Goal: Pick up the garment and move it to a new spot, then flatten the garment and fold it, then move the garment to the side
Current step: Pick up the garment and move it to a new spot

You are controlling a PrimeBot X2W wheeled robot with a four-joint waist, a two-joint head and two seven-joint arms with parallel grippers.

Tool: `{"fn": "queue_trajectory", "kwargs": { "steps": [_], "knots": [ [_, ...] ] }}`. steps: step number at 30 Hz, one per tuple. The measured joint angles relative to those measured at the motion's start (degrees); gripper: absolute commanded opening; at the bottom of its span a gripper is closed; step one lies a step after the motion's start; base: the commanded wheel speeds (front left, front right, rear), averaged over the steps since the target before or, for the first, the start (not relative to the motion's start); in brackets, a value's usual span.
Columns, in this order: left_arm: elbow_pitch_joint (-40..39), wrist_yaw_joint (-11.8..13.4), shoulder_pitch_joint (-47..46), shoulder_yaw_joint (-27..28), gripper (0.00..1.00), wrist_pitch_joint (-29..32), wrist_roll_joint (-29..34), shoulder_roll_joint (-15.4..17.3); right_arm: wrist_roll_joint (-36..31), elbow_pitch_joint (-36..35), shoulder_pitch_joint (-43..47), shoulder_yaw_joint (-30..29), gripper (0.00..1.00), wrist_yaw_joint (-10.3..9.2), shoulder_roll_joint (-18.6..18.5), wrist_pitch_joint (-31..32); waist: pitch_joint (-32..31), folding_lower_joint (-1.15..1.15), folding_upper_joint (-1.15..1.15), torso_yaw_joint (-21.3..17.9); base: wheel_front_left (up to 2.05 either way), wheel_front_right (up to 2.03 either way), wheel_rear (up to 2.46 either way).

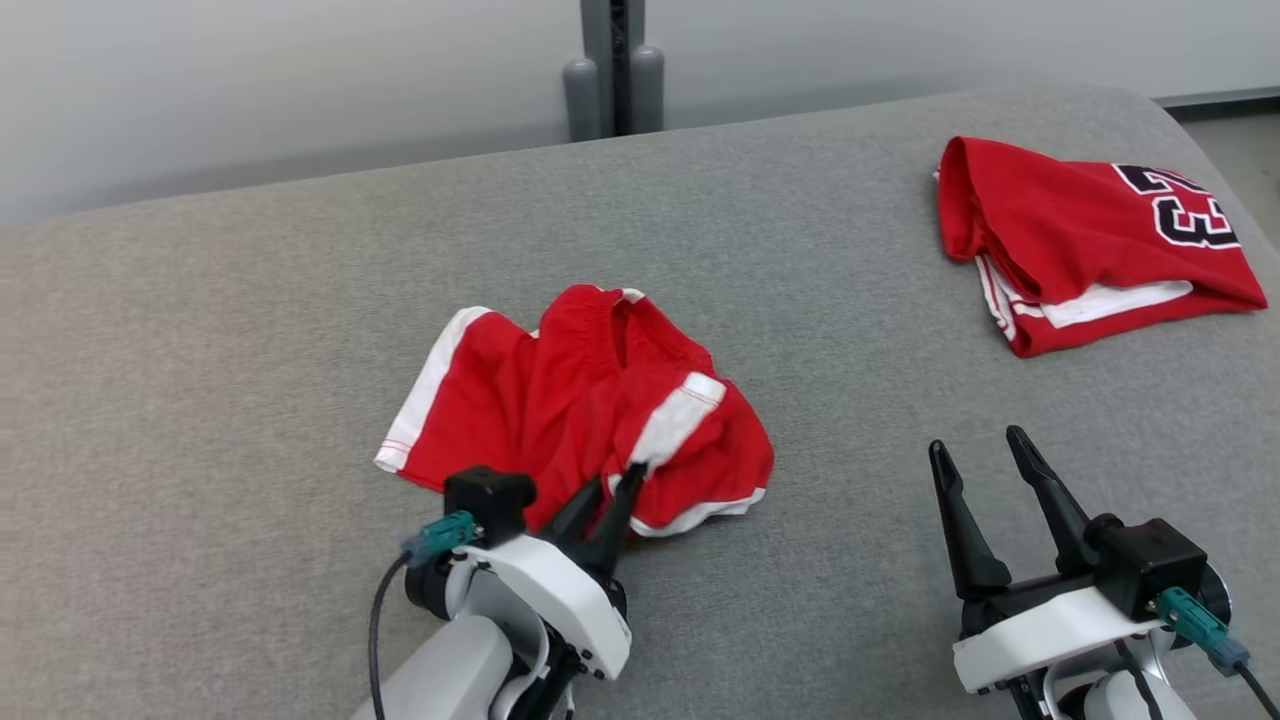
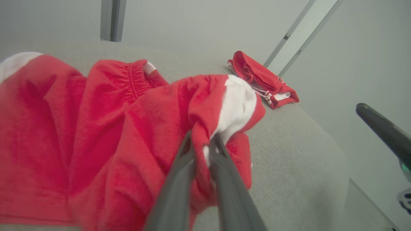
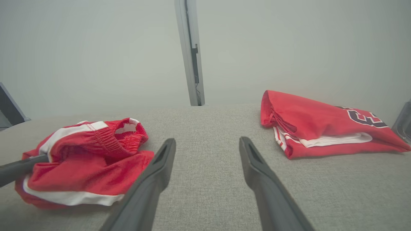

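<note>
The garment (image 1: 560, 400) is a pair of red shorts with white trim, lying crumpled in the middle of the grey padded surface (image 1: 250, 350). My left gripper (image 1: 625, 480) reaches in from the near side and is shut on a raised fold of red and white cloth at the garment's near right part. The left wrist view shows the garment (image 2: 96, 128) bunched between the two fingers of that gripper (image 2: 203, 141). My right gripper (image 1: 978, 445) stands open over bare surface to the right, holding nothing. In the right wrist view, the garment (image 3: 93, 157) lies left of the open right gripper (image 3: 207, 141).
A folded red jersey (image 1: 1090, 240) with black numerals lies at the far right of the surface, near its right edge. A grey post (image 1: 612, 70) stands behind the far edge against the pale wall. The surface rounds off and drops away at the right.
</note>
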Motion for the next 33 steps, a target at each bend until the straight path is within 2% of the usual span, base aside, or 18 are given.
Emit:
{"fn": "queue_trajectory", "kwargs": {
  "steps": [1,2,8,14,19,23,28,33],
  "knots": [
    [0.26,0.14,-0.01,-1.04,0.89,0.29,-0.53,0.01,-0.01,0.01,-0.01,0.13,1.00,0.00,-0.05,0.00,-0.17,0.00,0.00,0.46,0.00,0.00,0.00],
    [0.48,0.15,-0.01,-2.04,1.00,0.68,-1.01,0.02,0.00,0.04,0.00,0.24,1.00,0.00,-0.18,0.00,-0.38,0.00,0.00,0.93,0.00,0.00,0.00],
    [-0.94,1.44,-0.01,-4.16,1.00,-0.11,-3.82,-0.02,0.19,0.40,0.15,1.42,1.00,0.00,-0.76,0.00,-2.24,0.00,0.00,3.52,0.00,0.00,0.00],
    [-6.77,3.22,1.93,0.49,1.00,-1.09,-2.48,0.83,0.47,0.83,1.55,2.76,1.00,0.00,-0.63,0.00,-4.28,0.00,0.00,6.80,0.00,0.00,0.00],
    [-16.94,7.30,7.90,10.66,1.00,-1.19,4.93,3.15,1.45,1.49,2.30,3.68,1.00,0.00,-0.22,0.00,-6.39,0.00,0.00,9.38,0.00,0.00,0.00],
    [-23.92,8.99,16.00,18.64,1.00,-1.19,12.46,2.91,1.92,1.85,2.65,3.88,1.00,0.00,0.33,0.00,-8.51,0.00,0.00,11.69,0.00,0.00,0.00],
    [-27.63,8.87,22.06,24.91,1.00,-1.19,17.63,2.10,3.02,2.37,3.56,4.01,1.00,0.00,1.02,0.00,-10.59,0.00,0.00,13.16,0.00,0.00,0.00],
    [-29.41,7.37,26.58,28.47,1.00,-1.19,23.34,1.93,3.58,2.90,4.47,3.77,1.00,0.00,1.83,0.00,-12.14,0.00,0.00,14.14,0.00,0.00,0.00]
  ]
}}
